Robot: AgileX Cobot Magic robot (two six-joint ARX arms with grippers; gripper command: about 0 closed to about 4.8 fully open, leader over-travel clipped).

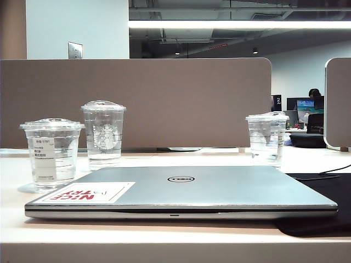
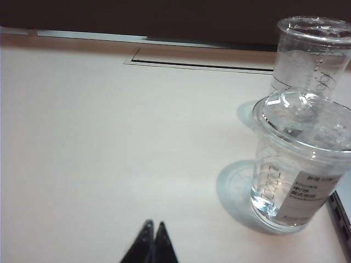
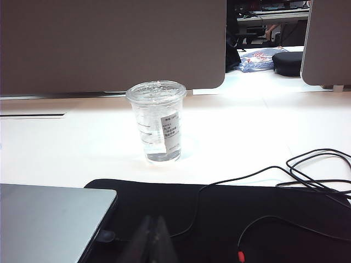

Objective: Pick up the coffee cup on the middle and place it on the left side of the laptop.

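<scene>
Risk sits mostly with the left hand (image 2: 154, 230) from where I watch. Its fingers are almost closed, low over bare table (image 2: 109, 137), near the coffee cup (image 2: 296, 170) but not touching it. In the exterior view neither arm shows at all. The coffee cup (image 1: 52, 153) with the white label stands upright, lid on, at the left of the laptop (image 1: 181, 189), just beside its corner with the red-lettered sticker (image 1: 88, 193). The taller Starbucks cup (image 1: 103, 134) stands close behind it. I judge the placing done, or nearly so.

What worries me is the pull-back. If I swing the left hand toward the cups as I withdraw, the fingers could clip the coffee cup. It holds clear liquid, so a knock might slide it into the Starbucks cup or tip it against the laptop. The lid may not seal a spill.

The right hand (image 3: 154, 235) is shut and empty, hovering over the black mat (image 3: 230, 213) by the laptop's right edge. Loose cables (image 3: 307, 164) lie on that mat. Moving it carelessly could snag them. The third cup (image 3: 157, 121) stands well apart beyond.
</scene>
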